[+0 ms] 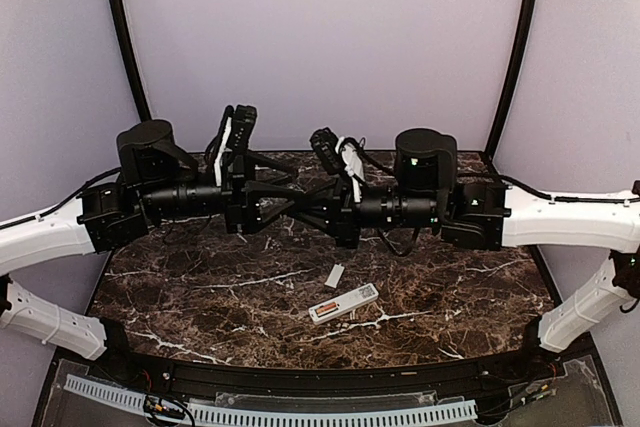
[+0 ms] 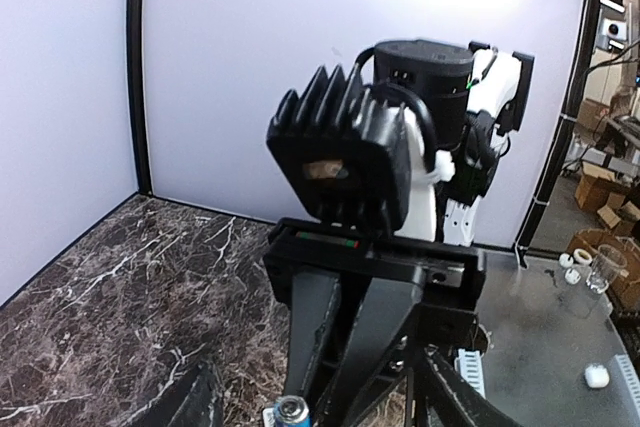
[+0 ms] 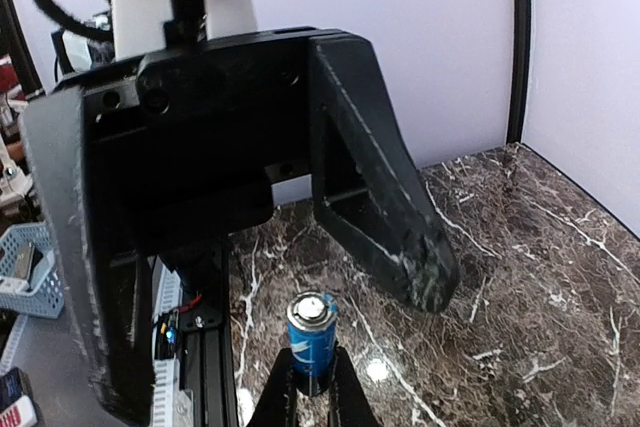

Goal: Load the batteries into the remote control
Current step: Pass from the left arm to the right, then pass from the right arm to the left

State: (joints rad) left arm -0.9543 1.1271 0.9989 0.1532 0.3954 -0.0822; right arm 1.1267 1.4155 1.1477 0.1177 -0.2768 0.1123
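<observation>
The blue battery (image 3: 312, 332) stands upright in the air, with my right gripper (image 3: 312, 375) shut on its lower end. My left gripper (image 2: 320, 409) is open, and its two fingers (image 3: 395, 227) stand wide apart on either side of the battery without touching it. In the top view both grippers meet above the table's middle, left gripper (image 1: 268, 205) facing right gripper (image 1: 303, 210). The white remote control (image 1: 348, 301) lies on the table below them, back side up. An orange battery (image 1: 324, 310) sits in its left end.
A small flat white cover piece (image 1: 334, 275) lies just behind the remote on the dark marble table (image 1: 200, 297). A white cable duct (image 1: 300, 412) runs along the near edge. Black frame posts (image 1: 125, 37) stand at the back corners.
</observation>
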